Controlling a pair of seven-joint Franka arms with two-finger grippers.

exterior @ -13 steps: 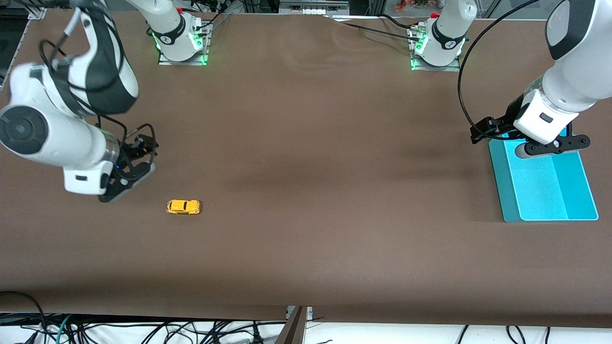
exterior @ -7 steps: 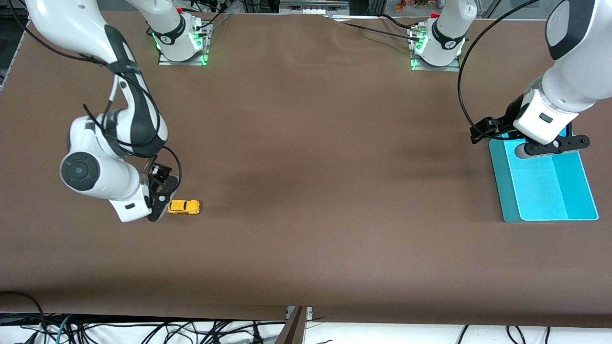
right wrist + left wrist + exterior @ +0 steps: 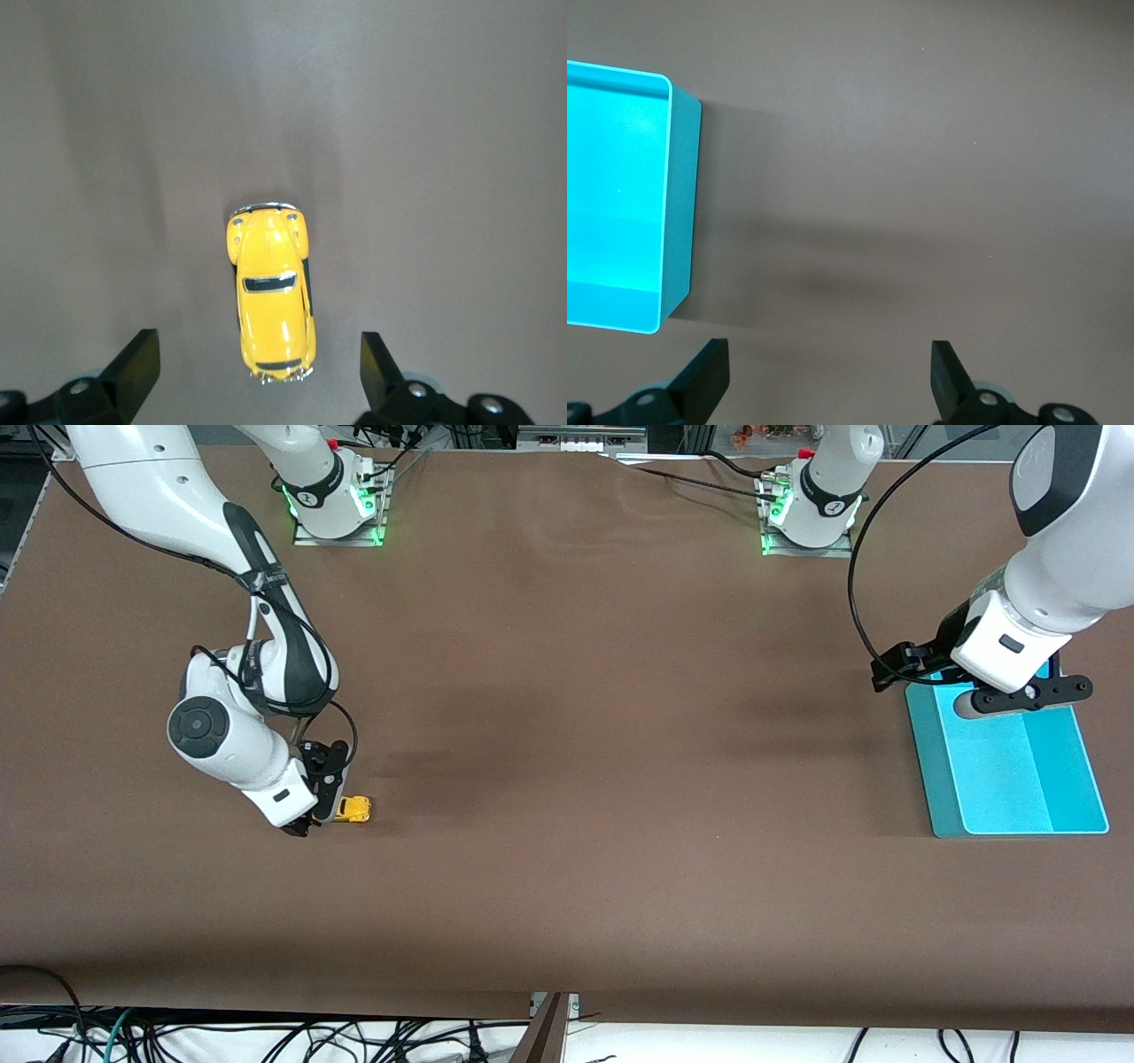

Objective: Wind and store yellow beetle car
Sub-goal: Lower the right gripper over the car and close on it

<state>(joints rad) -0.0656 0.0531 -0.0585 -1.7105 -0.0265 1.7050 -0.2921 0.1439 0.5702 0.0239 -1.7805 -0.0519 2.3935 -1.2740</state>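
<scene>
Looking down from the front camera, we see the right arm reach out from its base, bend at the elbow and point its wrist down at the table toward its own end. The right gripper [image 3: 321, 808] hangs low over the yellow beetle car [image 3: 355, 809], covering one end of it — only the other end of the toy shows past the black fingers. In the right wrist view, the car [image 3: 271, 299] sits on its wheels on the brown table [image 3: 567, 779], lined up between the two fingers [image 3: 135, 366], which stand wide apart with a clear gap on each side of the body. Nothing is touching the car as far as we can tell, and nothing is gripped.

We find the left arm waiting at the other end of the table, its forearm angled down and its wrist held above the end of the blue tray [image 3: 930, 762] that lies farther from the front camera. The left gripper [image 3: 1019, 695] is also spread wide and holds nothing — its wrist view shows both fingertips [image 3: 709, 376] over bare table just beside a corner of the tray [image 3: 678, 204].

The car and the tray lie well apart, at opposite ends of the table.
</scene>
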